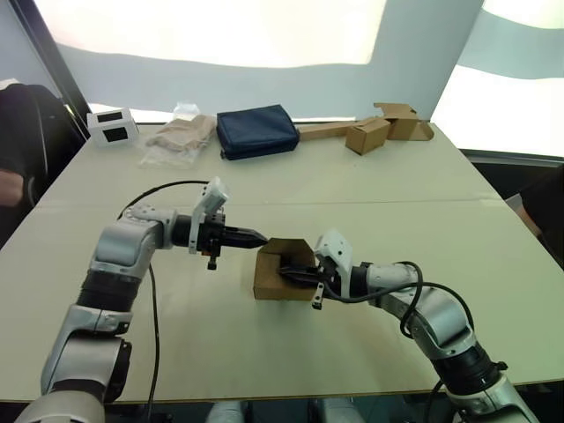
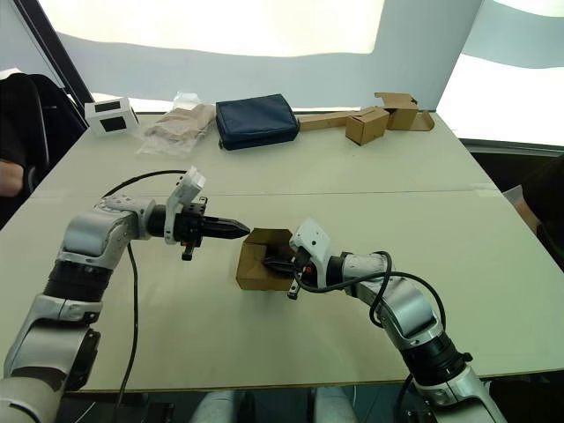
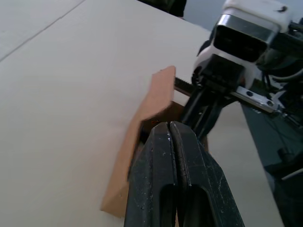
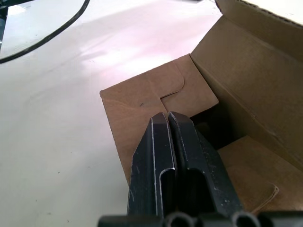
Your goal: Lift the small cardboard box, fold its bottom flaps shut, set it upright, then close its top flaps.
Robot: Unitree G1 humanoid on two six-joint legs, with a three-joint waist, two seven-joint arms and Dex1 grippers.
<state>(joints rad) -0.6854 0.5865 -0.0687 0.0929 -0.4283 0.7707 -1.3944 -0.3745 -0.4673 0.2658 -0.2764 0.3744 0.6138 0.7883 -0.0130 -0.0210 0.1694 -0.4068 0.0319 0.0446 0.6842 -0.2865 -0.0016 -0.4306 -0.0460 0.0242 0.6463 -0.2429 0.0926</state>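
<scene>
The small cardboard box [image 1: 273,284] sits on the table's middle with its open end facing up and toward my right arm. My right gripper [image 1: 286,275] is shut and reaches into the opening; in the right wrist view its tips [image 4: 166,116] are over a folded side flap at the box's rim. One brown flap [image 3: 160,92] stands up at the rim. My left gripper [image 1: 257,236] is shut and empty, pointing at the box's upper left rim, very close to it.
Along the far edge lie a white device [image 1: 112,125], a clear bag of tan material [image 1: 181,137], a navy pouch [image 1: 257,130], and two smaller boxes joined by a cardboard strip [image 1: 374,130]. A person sits at the left [image 1: 13,176].
</scene>
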